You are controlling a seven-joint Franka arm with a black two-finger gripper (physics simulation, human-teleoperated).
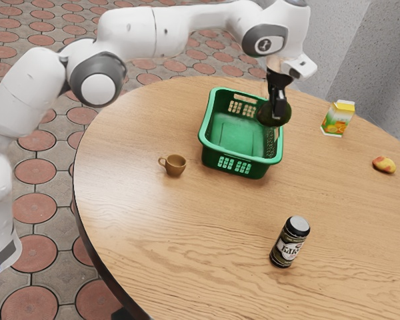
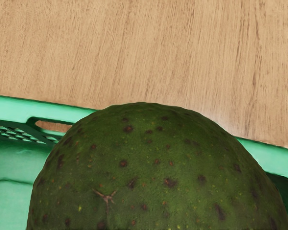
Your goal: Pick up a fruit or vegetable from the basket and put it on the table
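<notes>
Bright, soft light, pale sheen on the wooden table [image 1: 133, 113]

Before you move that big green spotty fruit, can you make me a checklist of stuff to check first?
1. My tool is at the green fruit: ok.
2. The fruit is gripped tight from both sides: cannot tell.
3. The fruit is well away from the basket: not ok, it is right by the rim.
4. The basket stands upright: ok.
5. The brown cup stands upright, outside the basket: ok.
6. The juice carton stands upright: ok.
</notes>
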